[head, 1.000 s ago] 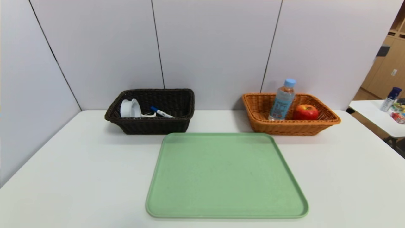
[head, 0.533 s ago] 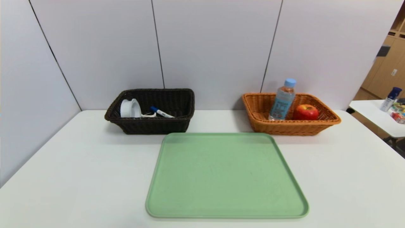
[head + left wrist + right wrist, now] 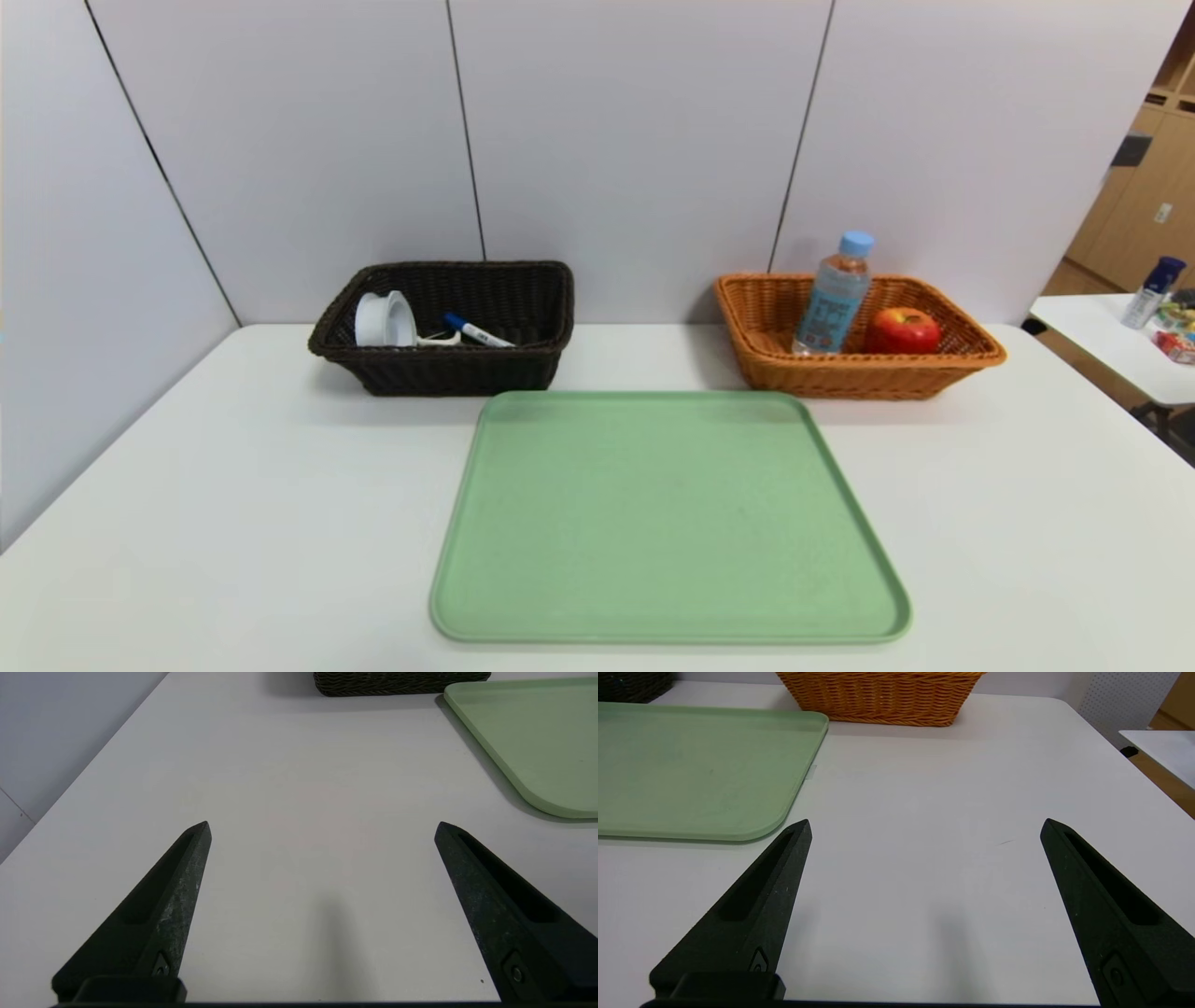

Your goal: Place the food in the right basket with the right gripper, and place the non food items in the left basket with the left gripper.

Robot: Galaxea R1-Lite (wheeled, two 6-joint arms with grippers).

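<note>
Dark left basket (image 3: pixel 446 327) holds tape roll (image 3: pixel 385 319) and marker (image 3: pixel 477 331); orange right basket (image 3: pixel 854 333) holds bottle (image 3: pixel 833 294) and apple (image 3: pixel 902 330); my left tool (image 3: pixel 322 828) and right tool (image 3: pixel 926 826) both spread apart, empty.

My head camera looks forward and down over the tabletop (image 3: pixel 233 485), taking in both baskets and the green tray (image 3: pixel 667 523). Each wrist camera sits low, close to the tabletop, facing forward between its own pincer fingers (spread wide); each shares a tray edge with the head view.
</note>
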